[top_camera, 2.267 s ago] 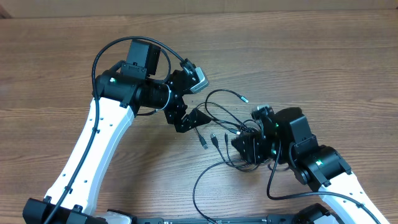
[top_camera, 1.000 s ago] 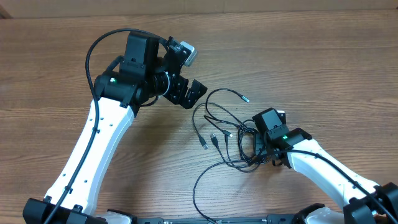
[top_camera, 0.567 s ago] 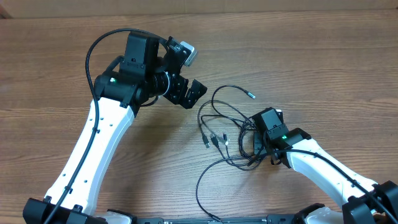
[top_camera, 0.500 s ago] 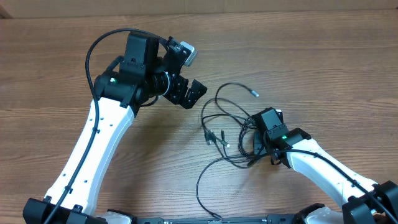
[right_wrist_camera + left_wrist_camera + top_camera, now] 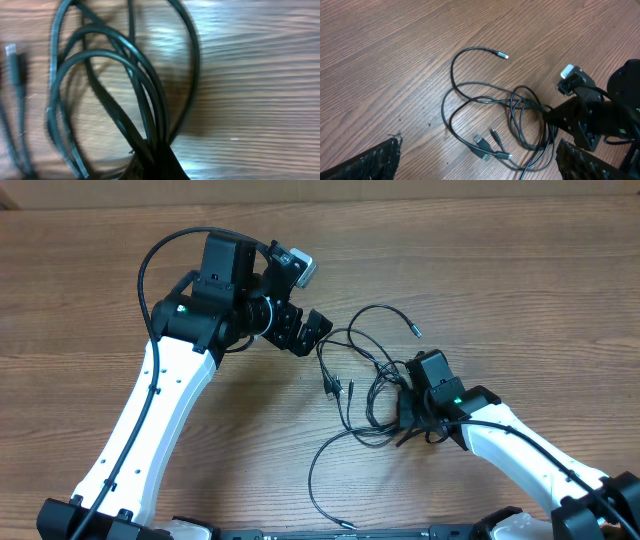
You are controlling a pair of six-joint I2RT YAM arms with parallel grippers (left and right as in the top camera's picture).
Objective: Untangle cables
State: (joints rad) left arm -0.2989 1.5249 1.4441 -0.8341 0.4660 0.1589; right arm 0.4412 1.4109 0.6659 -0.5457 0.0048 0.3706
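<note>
Black cables [image 5: 378, 388] in loops, silver-tipped end [image 5: 414, 331] pointing lower right (overhead view)

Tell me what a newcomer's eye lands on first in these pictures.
A knot of thin black cables sprawls across the middle of the wooden table, between the two arms. The right gripper is shut on a bunch of loops at the tangle's right edge. The left gripper hangs open at its upper left, holding nothing.
</note>
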